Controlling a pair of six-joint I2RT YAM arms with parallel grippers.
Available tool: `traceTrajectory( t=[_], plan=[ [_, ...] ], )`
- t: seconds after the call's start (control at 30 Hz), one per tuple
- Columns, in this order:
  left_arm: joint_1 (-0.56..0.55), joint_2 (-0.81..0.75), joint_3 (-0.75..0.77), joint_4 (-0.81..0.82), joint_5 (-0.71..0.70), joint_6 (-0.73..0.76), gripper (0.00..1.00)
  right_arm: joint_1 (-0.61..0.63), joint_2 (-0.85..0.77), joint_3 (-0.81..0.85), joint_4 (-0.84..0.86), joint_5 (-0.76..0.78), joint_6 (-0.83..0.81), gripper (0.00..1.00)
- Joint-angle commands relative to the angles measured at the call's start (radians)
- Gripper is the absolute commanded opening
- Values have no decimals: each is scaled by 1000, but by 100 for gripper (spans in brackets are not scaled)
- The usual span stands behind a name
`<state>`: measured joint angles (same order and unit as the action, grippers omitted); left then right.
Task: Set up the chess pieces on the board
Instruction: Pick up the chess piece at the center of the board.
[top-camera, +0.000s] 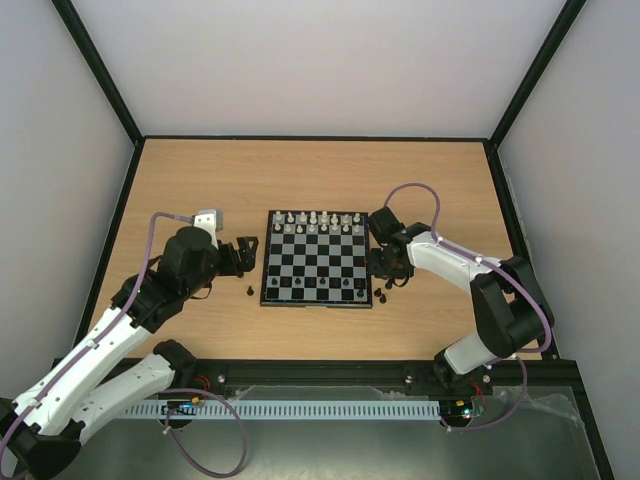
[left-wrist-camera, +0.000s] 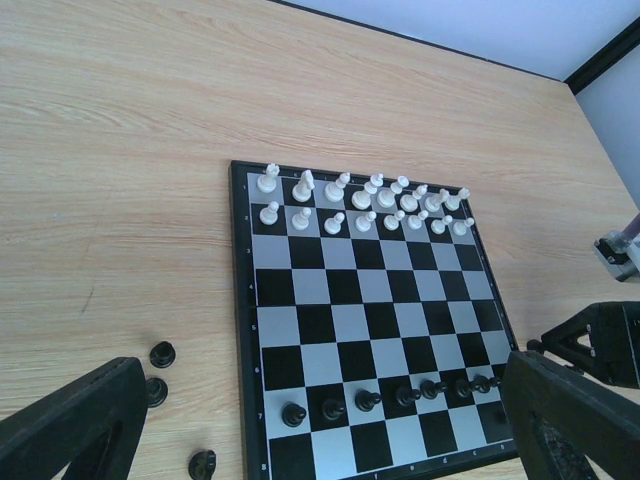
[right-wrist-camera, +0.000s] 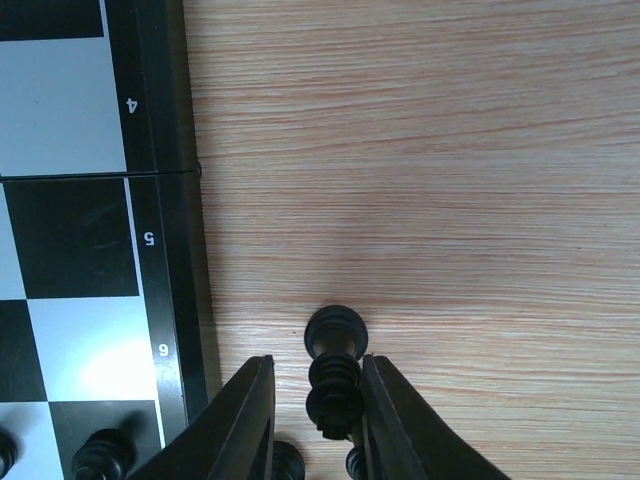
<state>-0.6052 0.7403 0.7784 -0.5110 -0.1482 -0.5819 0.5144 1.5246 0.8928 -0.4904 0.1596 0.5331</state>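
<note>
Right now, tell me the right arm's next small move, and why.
Probably close the right gripper firmly on the black piece. The piece sits between its fingers on the table, just off the board, and a firm pinch is not evident.

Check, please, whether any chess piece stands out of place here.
Yes. Several black pieces are off the board, on the wooden table: three near the board's left edge, others near its right edge, where one black piece stands between the fingers of the right gripper. The white pieces stand in two rows.
</note>
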Motion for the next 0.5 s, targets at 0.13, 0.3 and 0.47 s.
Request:
traceTrajectory(
  t=[0.13, 0.3, 0.47],
  plan=[
    [7, -7, -11, 20, 7, 14, 99, -4, 2, -7, -28, -1, -7, 10],
    [6, -6, -12, 20, 9, 14, 99, -4, -20, 7, -36, -8, -13, 2],
    [6, -7, -14, 22, 11, 11, 100, -1, -75, 55, -92, -11, -27, 1]
  ],
)
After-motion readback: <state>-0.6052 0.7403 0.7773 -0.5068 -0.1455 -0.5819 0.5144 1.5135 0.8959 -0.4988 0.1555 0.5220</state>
